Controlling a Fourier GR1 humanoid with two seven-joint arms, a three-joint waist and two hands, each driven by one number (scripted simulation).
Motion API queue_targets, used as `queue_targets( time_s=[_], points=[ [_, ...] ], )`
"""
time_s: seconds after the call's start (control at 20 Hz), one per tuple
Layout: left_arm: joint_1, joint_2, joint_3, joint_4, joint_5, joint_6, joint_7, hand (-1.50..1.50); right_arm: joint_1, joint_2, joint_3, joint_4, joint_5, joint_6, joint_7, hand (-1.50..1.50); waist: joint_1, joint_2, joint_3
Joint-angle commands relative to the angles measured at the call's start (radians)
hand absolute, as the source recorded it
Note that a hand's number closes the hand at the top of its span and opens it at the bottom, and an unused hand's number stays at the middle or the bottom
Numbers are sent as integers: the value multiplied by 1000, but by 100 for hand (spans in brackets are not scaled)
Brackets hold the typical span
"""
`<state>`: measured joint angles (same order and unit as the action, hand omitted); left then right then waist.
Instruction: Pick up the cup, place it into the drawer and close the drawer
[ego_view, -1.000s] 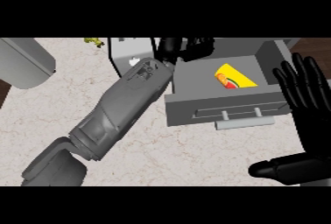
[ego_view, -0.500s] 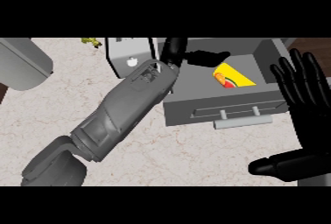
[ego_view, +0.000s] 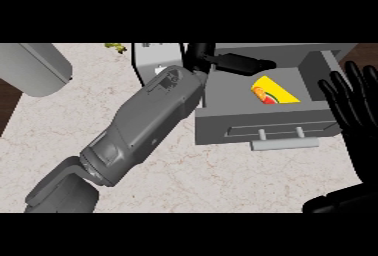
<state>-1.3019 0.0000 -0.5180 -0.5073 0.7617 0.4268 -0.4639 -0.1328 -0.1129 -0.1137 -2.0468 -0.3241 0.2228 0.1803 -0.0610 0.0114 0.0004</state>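
Head view: looked steeply down on a marbled surface (ego_view: 184, 175).
Drawer (ego_view: 251, 127): stood open, its handle (ego_view: 284, 144) toward the robot.
Cup (ego_view: 275, 94): yellow, lay inside the drawer on its side.
Left hand (ego_view: 229, 61): over the drawer's back edge, fingers straight, released, apart from the cup.
Right hand (ego_view: 358, 112): at the view's right edge, fingers up and spread, resting.
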Motion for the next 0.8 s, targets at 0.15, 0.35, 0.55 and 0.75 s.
queue_targets(
  time_s=[0.15,0.35,0.55,0.75],
  points=[
    [82,51,65,-132,17,-17,38,-150,43,-67,-26,14,0,94,-43,150,68,-16,0],
    [146,111,95,-236,35,0,56,-150,107,-121,27,-30,119,166,-72,150,80,-20,-1],
    [292,193,78,-422,26,53,129,-150,121,-120,65,-73,200,144,-42,150,93,-26,-1],
    [462,294,97,-562,30,-1,123,-150,115,-150,76,-33,264,171,-61,150,90,-19,-1]
  ],
)
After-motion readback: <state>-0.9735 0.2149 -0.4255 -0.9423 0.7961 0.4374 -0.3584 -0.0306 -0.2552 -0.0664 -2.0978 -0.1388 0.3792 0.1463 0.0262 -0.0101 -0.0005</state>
